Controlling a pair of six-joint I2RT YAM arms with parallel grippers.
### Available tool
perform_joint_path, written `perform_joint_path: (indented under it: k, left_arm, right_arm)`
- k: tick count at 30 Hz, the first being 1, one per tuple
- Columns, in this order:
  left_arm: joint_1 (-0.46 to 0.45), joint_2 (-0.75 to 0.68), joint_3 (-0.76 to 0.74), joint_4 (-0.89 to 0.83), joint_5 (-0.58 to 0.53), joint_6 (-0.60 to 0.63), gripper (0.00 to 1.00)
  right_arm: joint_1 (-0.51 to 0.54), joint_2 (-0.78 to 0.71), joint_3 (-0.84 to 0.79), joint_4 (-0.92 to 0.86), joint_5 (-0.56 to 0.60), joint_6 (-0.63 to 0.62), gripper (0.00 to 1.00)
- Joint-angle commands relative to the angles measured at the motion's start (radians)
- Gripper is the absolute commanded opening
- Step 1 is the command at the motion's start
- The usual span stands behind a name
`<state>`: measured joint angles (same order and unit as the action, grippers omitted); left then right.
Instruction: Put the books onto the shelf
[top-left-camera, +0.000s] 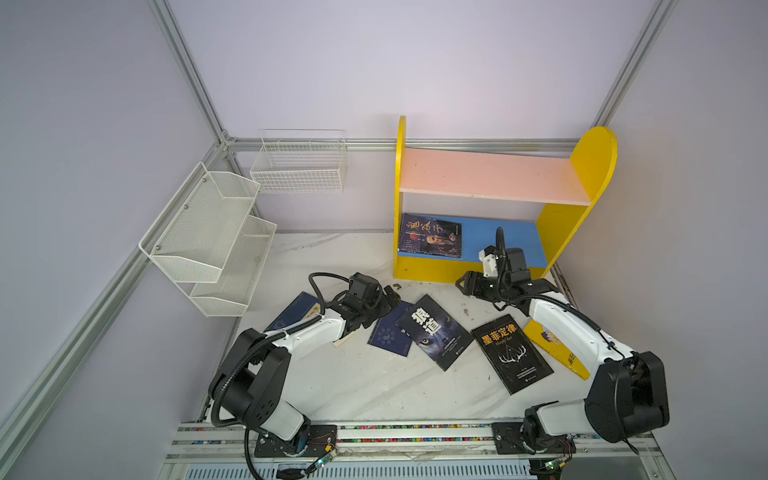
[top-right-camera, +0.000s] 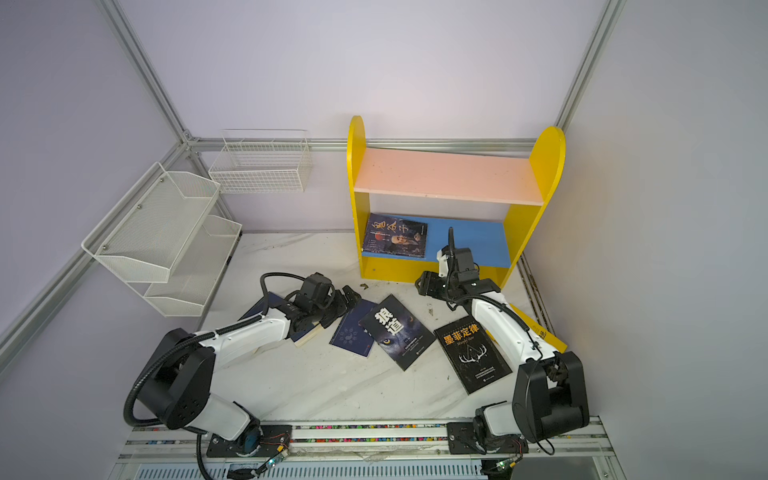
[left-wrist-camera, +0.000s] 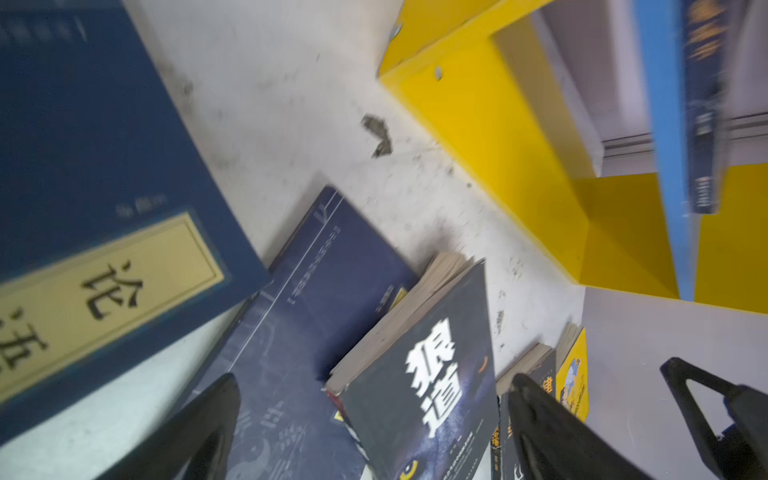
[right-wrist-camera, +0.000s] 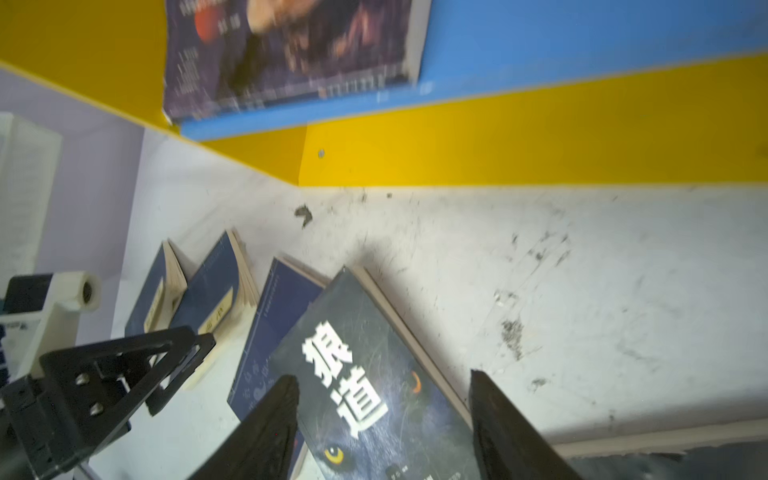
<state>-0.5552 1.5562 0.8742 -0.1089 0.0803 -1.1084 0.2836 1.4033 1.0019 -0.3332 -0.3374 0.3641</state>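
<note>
Wolf-cover book (top-left-camera: 434, 332), mid-frame: likely light, floppy; pinch its raised page edge. Left hand (top-left-camera: 390, 298), right hand (top-left-camera: 462, 284) both released, empty.

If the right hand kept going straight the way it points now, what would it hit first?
Probably the wolf-cover book: in the right wrist view it lies framed between the right hand's open fingers. Depth is unclear, so it might pass over it.

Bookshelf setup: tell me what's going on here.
One dark-covered book lies flat on the blue lower board of the shelf. The rest are on the table, including the wolf-cover book and black antler-cover book. The left gripper is open over the navy books; the right gripper is open before the shelf, empty.
</note>
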Motion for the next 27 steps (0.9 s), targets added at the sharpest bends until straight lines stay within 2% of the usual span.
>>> perform_joint_path:
  k: [1, 7, 10, 13, 17, 21, 24, 27]
  left_arm:
    - [-0.044, 0.029, -0.066, 0.171, 0.058, -0.143, 0.98]
    - [-0.13, 0.118, -0.088, 0.282, 0.001, -0.256, 0.96]
    - [-0.164, 0.146, -0.099, 0.316, -0.058, -0.308, 0.96]
    - [-0.184, 0.203, -0.108, 0.427, -0.061, -0.374, 0.94]
    - [-0.211, 0.271, -0.118, 0.667, -0.076, -0.4, 0.83]
    - [-0.216, 0.272, -0.141, 0.859, -0.098, -0.375, 0.73]
    - [-0.215, 0.246, -0.147, 0.914, -0.111, -0.338, 0.65]
    - [-0.216, 0.228, -0.139, 0.9, -0.107, -0.327, 0.54]
  right_arm:
    - [0.025, 0.014, -0.088, 0.124, -0.028, 0.048, 0.66]
    - [0.03, 0.127, -0.187, 0.256, -0.011, 0.07, 0.57]
    - [0.033, 0.207, -0.197, 0.287, -0.045, 0.067, 0.53]
    - [0.041, 0.258, -0.212, 0.314, -0.087, 0.062, 0.5]
    - [0.049, 0.309, -0.239, 0.333, -0.12, 0.049, 0.48]
    - [0.053, 0.328, -0.253, 0.337, -0.126, 0.042, 0.47]
    - [0.052, 0.338, -0.245, 0.336, -0.127, 0.034, 0.47]
    - [0.053, 0.348, -0.223, 0.329, -0.126, 0.029, 0.47]
